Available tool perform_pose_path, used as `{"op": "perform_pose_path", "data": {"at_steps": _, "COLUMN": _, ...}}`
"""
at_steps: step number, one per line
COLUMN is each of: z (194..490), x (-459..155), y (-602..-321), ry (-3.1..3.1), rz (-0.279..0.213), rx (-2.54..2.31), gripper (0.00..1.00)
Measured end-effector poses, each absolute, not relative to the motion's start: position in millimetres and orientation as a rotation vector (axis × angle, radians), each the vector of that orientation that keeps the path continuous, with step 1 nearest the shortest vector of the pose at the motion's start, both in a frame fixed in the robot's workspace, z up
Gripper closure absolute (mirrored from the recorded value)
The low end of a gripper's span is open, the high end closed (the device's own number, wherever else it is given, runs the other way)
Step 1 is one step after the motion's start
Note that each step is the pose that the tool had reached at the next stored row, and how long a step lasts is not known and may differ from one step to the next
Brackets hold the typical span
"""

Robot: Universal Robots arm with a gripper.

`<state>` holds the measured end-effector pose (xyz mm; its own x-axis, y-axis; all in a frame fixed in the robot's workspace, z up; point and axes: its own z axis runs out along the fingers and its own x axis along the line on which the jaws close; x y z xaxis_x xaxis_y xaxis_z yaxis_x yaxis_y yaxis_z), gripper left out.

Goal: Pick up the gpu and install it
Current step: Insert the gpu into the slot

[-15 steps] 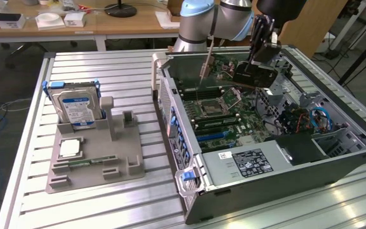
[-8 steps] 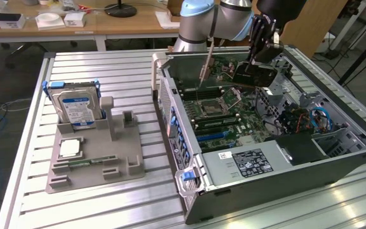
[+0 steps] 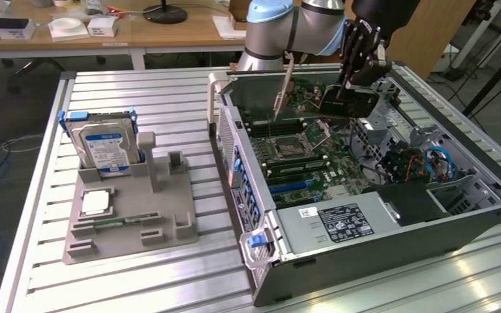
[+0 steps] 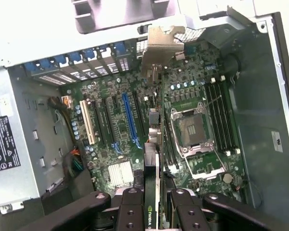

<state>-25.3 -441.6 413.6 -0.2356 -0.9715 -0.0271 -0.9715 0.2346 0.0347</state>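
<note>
As the end effector (image 4: 156, 204) sat closed narrow on the gpu (image 4: 155, 144), we saw the card held edge-on above the motherboard (image 4: 115, 115), inside the open computer case (image 3: 390, 215) on the worktop (image 3: 146, 98), its silver bracket toward the case wall. We judged it light and stiff but fragile: best pinched across cooler and board, well clear of the connector edge.
</note>
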Motion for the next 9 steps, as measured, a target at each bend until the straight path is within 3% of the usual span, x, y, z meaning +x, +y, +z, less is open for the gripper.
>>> {"op": "perform_pose_path", "data": {"at_steps": 9, "z": 413.3, "x": -25.0, "y": -441.6, "ry": -2.375, "rz": -0.069, "rx": 2.052, "gripper": 0.74}}
